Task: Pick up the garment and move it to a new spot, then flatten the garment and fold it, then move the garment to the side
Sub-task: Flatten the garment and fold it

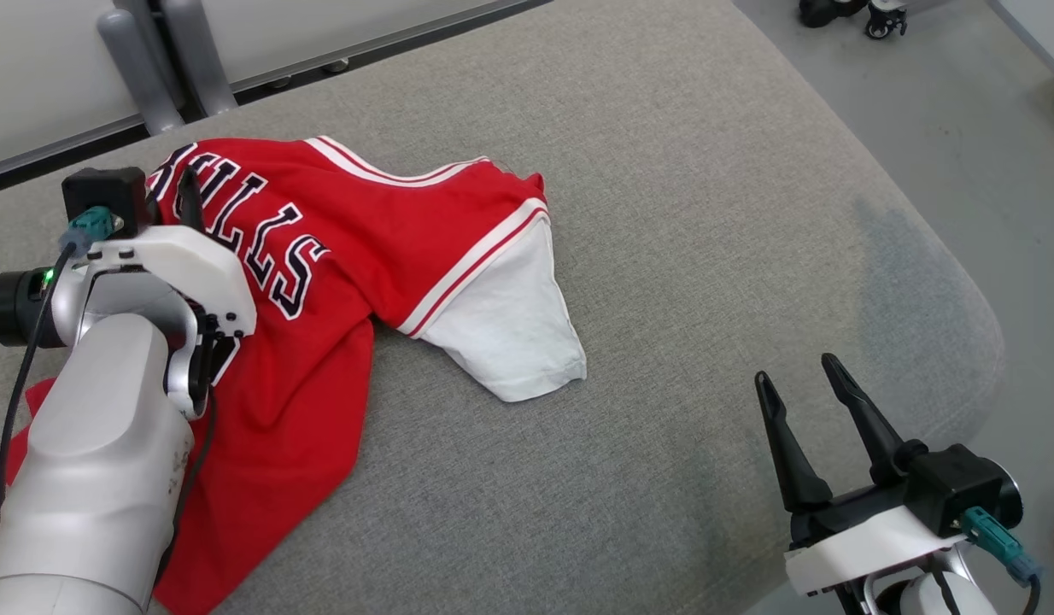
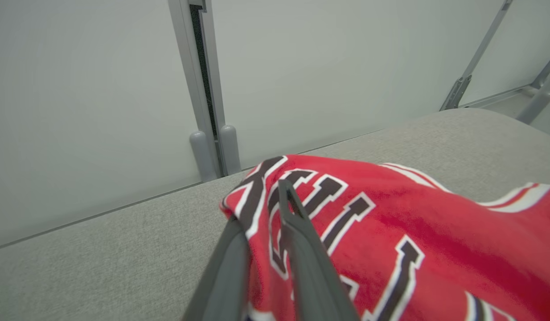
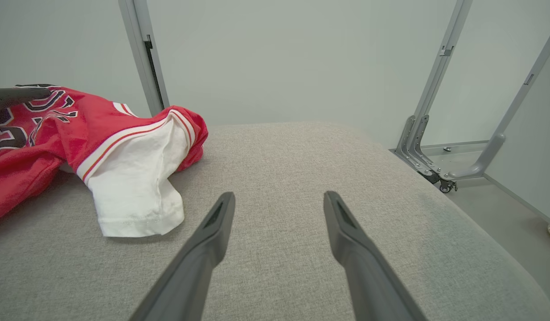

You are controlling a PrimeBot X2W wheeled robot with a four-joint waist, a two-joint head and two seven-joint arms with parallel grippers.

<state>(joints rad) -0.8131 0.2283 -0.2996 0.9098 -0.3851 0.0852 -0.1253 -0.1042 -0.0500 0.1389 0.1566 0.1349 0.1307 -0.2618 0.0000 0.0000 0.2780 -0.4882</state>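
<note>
Now my left pincer [image 2: 259, 203] pinches a fold of the red jersey [image 1: 339, 256] at its lettering, toward the far left of the grey cushion [image 1: 664, 213]. My right pincer [image 1: 796, 369] hovers spread and empty. This thin bite could slip when lifting, and the cloth would drop bunched. Bare room lies rightward, before the rounded edge.

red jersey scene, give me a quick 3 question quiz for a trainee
1. True or false: the right tool is shut on the red jersey.
2. Where does the left tool pinch the jersey? A: at the lettering; B: at the bottom hem; C: nowhere, it hangs open above it.
3. What colour is the sleeve lying nearest the right tool?

Key: 1 false, it is open and apart from the jersey; 2 A; 3 white.
</note>
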